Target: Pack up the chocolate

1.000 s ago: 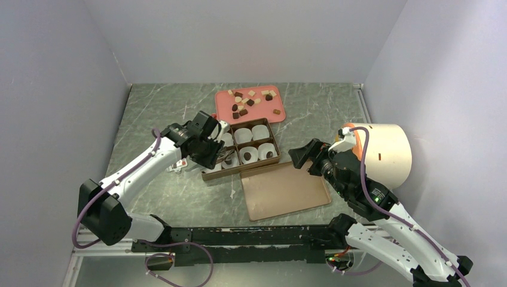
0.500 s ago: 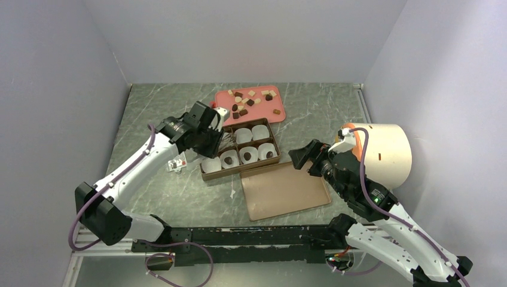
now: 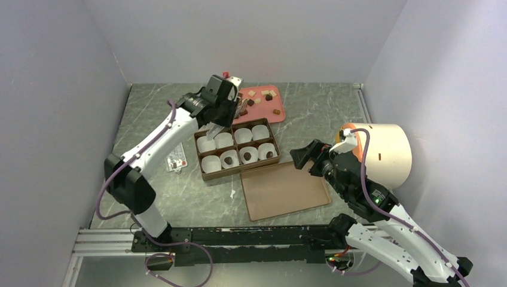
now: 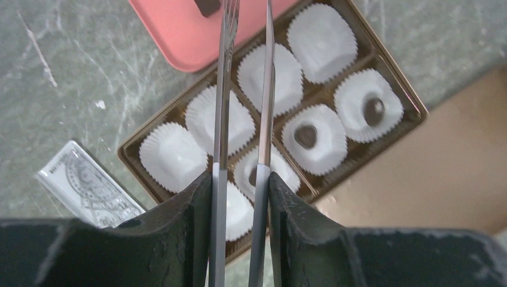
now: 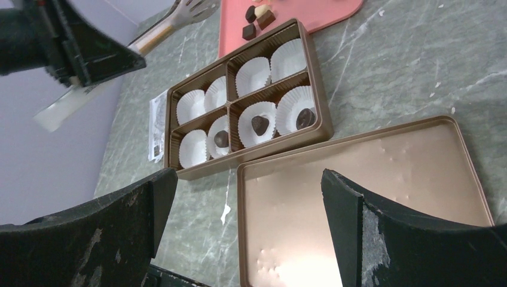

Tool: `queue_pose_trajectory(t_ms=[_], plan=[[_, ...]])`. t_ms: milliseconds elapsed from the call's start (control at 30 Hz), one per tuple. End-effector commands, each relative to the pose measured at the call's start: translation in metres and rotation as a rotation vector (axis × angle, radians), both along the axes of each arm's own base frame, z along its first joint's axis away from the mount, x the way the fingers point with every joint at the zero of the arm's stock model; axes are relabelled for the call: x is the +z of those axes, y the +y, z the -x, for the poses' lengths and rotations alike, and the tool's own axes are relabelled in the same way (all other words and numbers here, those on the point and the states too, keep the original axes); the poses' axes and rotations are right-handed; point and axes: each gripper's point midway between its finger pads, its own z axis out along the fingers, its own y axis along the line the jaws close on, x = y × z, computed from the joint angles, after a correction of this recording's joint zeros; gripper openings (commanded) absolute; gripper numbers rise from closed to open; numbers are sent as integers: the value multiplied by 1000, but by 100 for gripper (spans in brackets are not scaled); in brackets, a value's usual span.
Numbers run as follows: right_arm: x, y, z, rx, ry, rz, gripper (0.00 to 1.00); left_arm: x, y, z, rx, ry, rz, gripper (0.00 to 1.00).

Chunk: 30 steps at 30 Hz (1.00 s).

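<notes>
A brown box (image 3: 204, 177) holds several white paper cups; three near-row cups each contain a dark chocolate (image 3: 247, 155) (image 4: 306, 136) (image 5: 259, 124). More chocolate pieces (image 3: 261, 93) lie loose on the pink tray (image 3: 280, 113) behind the box. My left gripper (image 3: 230, 106) (image 4: 239, 179) is shut on metal tongs (image 4: 224, 89), whose tips reach over the tray's near left part with a gap between the two blades. My right gripper (image 3: 302, 156) (image 5: 246, 176) hangs open and empty over the box lid (image 5: 359, 197), to the right of the box.
The flat brown lid (image 3: 284, 191) lies beside the box at its near right. A large white cylinder (image 3: 388, 152) stands at the right wall. A small clear packet (image 3: 176, 160) (image 4: 89, 185) lies left of the box. Grey walls enclose three sides.
My left arm has swung from the box's near left end away to the pink tray, carrying the tongs, and its jaws have narrowed a little. The right arm has not moved.
</notes>
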Motion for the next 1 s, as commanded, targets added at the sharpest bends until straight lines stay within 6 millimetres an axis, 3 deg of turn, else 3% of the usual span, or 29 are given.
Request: queue_pose_trajectory(t_ms=[0,100,367,533,967], plan=[[14,-5,-2,-22,-39,-15,97,28,5,-46,84,-154,-27,39],[14,-3,-1,-15,-31,-18,97,19,6,-68,101,-157,-29,40],[17,-5,-1,-22,-36,-29,96,-35,13,-112,108,-63,-16,39],[15,-6,0,-26,-24,-25,97,-43,24,-134,125,-65,-32,39],[19,-3,-2,-25,-25,-33,96,-70,19,-142,61,-45,-53,39]])
